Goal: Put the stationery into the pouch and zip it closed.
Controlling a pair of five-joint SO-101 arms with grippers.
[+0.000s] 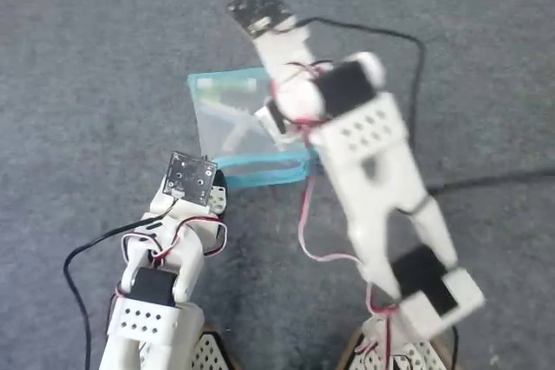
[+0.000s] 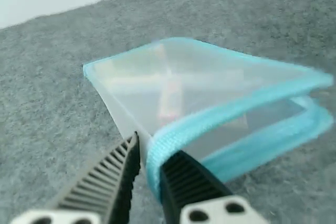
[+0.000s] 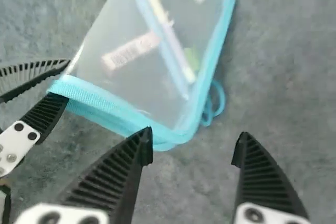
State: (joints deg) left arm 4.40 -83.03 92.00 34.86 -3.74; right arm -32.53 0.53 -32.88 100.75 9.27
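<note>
Clear pouch (image 1: 230, 119), teal trim, upper centre of high view; stationery (image 3: 168, 45) inside, mouth apparently unzipped. Left gripper (image 2: 151, 153) pinches teal zip edge. Right gripper (image 3: 195, 136) part open, empty, near pull loop (image 3: 215, 100). Risk: thin pinch slips under zip pull, pouch drags.

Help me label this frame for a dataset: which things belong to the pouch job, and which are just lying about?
Job in hand:
pouch
stationery inside it
left gripper, shut on the pouch's blue edge
right gripper, open over the pouch

Lying about:
grey cloth over the table
black cable
</note>
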